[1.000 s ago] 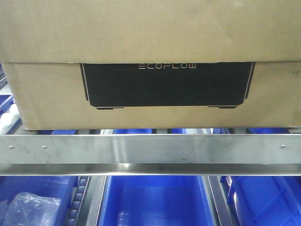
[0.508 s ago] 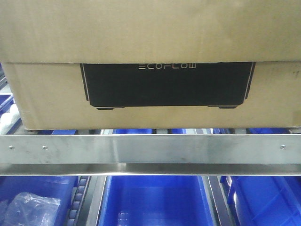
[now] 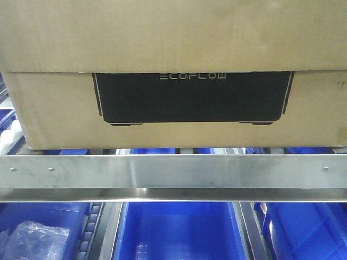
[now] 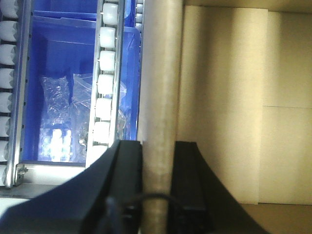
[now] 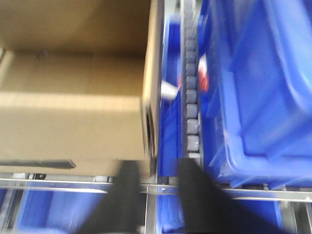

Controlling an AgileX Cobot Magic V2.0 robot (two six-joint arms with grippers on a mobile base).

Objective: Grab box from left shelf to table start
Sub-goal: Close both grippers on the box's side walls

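Observation:
The box [image 3: 54,108], a wide brown carton whose black panel [image 3: 192,97] reads ECOFLOW, rests on the left shelf just behind the steel front rail [image 3: 173,173]. In the left wrist view my left gripper [image 4: 158,148] is shut on the box's upright cardboard wall [image 4: 158,73], one black finger against each face. The blurred right wrist view shows my right gripper [image 5: 161,168] open at the rail, in line with the right edge of the box [image 5: 73,97], holding nothing. Neither gripper appears in the front view. The table is out of view.
Blue bins [image 3: 179,233] sit on the level under the rail, one holding a clear plastic bag [image 3: 35,241]. White rollers [image 4: 105,83] and a blue bin [image 4: 58,58] of bagged parts lie left of the box. A roller track [image 5: 191,97] and another blue bin [image 5: 263,97] flank its right side.

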